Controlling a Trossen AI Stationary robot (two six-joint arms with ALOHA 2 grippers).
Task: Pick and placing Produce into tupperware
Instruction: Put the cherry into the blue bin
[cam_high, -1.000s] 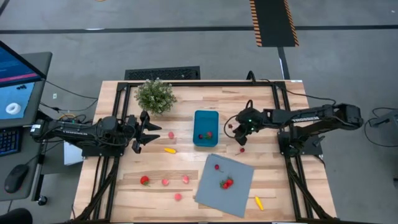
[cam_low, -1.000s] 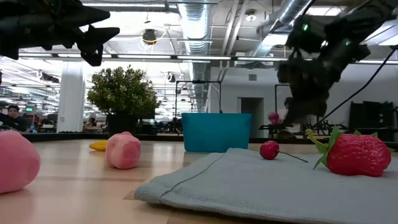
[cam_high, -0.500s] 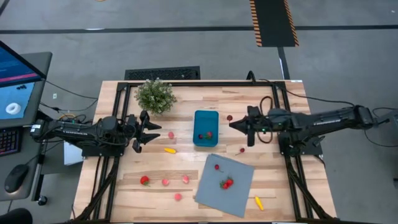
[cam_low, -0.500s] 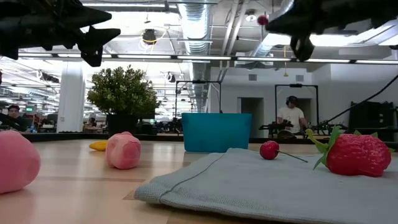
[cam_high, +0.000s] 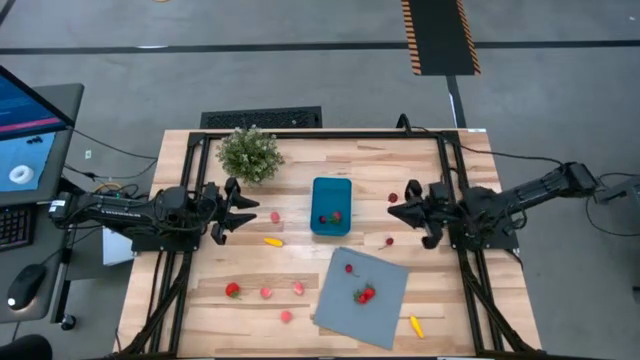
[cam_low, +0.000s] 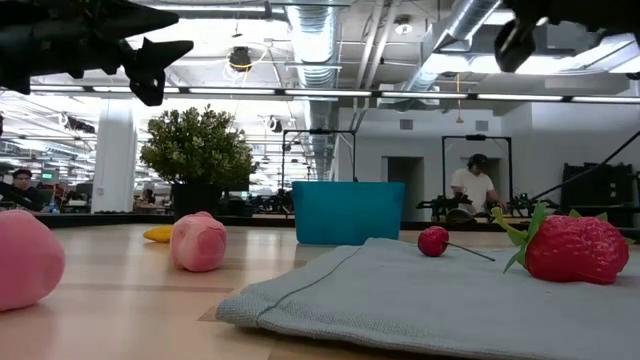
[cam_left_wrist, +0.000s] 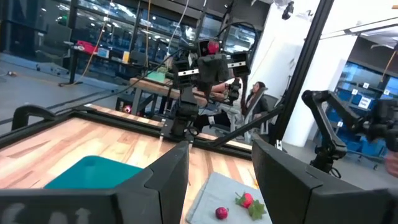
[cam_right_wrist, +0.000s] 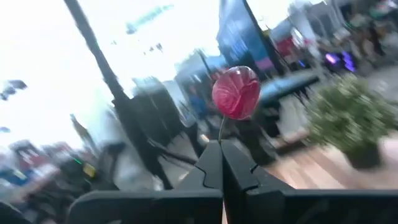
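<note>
Our right hand has pulled back toward its base, pinched on a cherry stem. The tupperware sits well out ahead; left hand idles part-open opposite.

The right end effector hangs above the bench, pinching a cherry by its stem. The tupperware sits well to its left, holding a strawberry. Just beside it, toward the bench's front, a second cherry lies on the bench. Farther front and left lies the sheet, carrying another strawberry. Across the tupperware waits the left end effector, the potted plant behind it.
</note>
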